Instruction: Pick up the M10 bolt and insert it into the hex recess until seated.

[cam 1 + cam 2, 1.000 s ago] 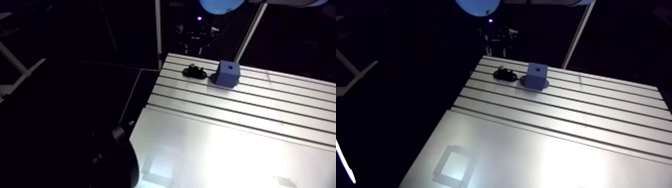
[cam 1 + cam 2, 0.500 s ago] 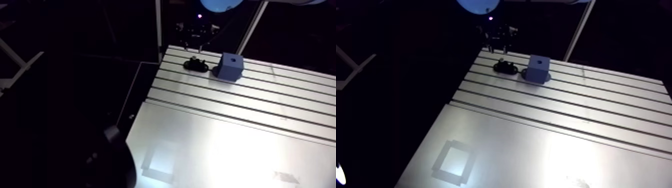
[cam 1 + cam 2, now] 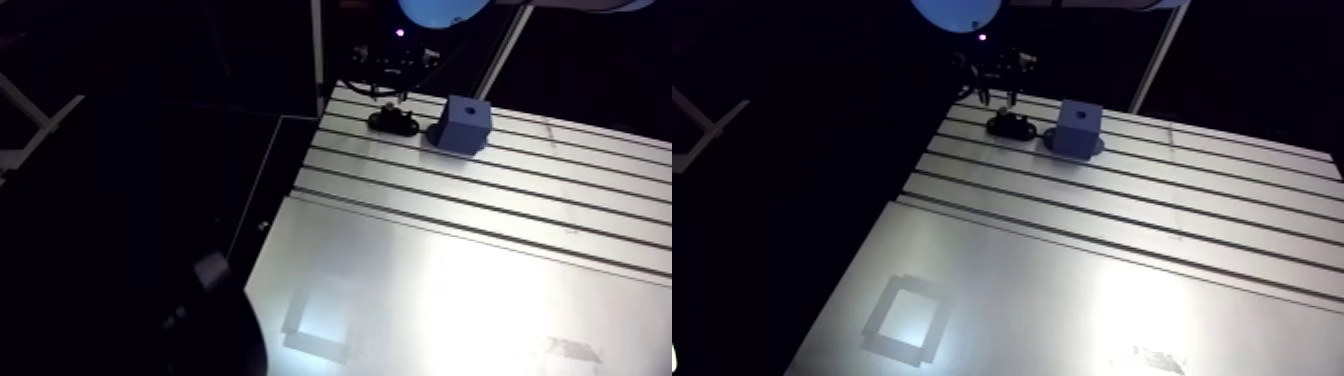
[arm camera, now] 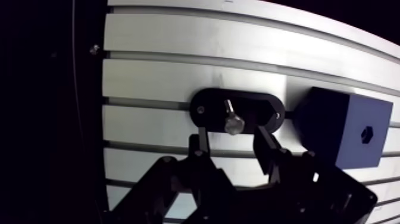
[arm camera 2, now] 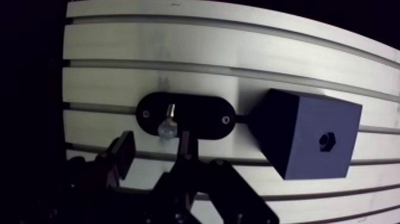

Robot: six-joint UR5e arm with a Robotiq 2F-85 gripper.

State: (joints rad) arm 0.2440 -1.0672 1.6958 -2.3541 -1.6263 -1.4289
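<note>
Steel, bright and bare: one bolt (image 4: 231,118), resting on a black oval holder (image 4: 205,107) that sits on the slotted aluminium counter (image 4: 155,77) close to one edge. Position: wider head end towards the jaws, thinner shank pointing away; whether it lies flat or leans in the holder cannot be told. Adjacent item: blue block (image 4: 333,125), just beside one end of the holder, with a small dark hex recess (image 4: 367,134) in its upper face. Recess empty. Jaws: spread apart and holding nothing, low over the holder, one finger to each side of the bolt with clear space between each and the metal. Handling, as judged: rigid, not fragile, light for this arm. The surface is smooth and round, so the bolt is likely to roll or swivel between flat pads if it is caught off-centre. Recommended hold: across the shank close under the head, pads square to its axis and centred before closing, with the end meant for the recess left free. Caution: the holder may carry the bolt in a shallow seat, so a straight lift is advised over a sideways drag. Caution: a hex fit tolerates little twist, so any slip in the grasp would probably show later as a jam at the recess mouth.
</note>
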